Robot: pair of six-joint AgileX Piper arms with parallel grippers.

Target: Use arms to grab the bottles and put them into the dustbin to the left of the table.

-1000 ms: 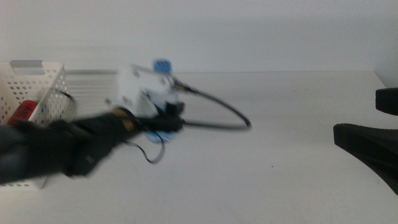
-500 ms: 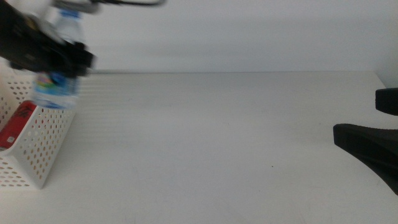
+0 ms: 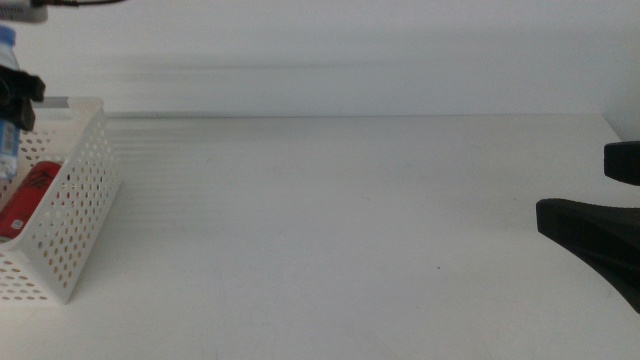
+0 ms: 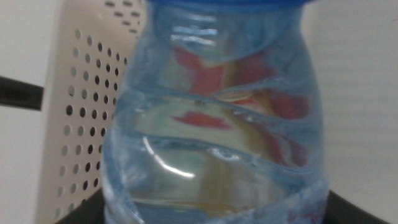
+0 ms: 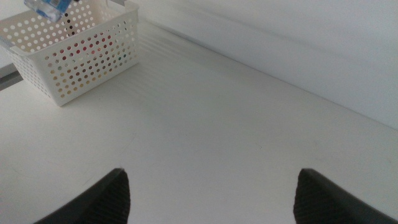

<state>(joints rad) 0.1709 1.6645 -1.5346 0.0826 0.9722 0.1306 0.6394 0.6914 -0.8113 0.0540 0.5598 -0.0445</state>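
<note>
Left claw: at the far left edge of the middle view, closed around the water bottle, which fills the left wrist view.
Bottle position: held upright, long axis vertical, directly above the open top of the dustbin.
Dustbin contents: a red can lies inside.
Right claw: jaws spread wide, empty, waiting high over the table, well apart from the dustbin.
Next move, judged: let go straight down.
</note>
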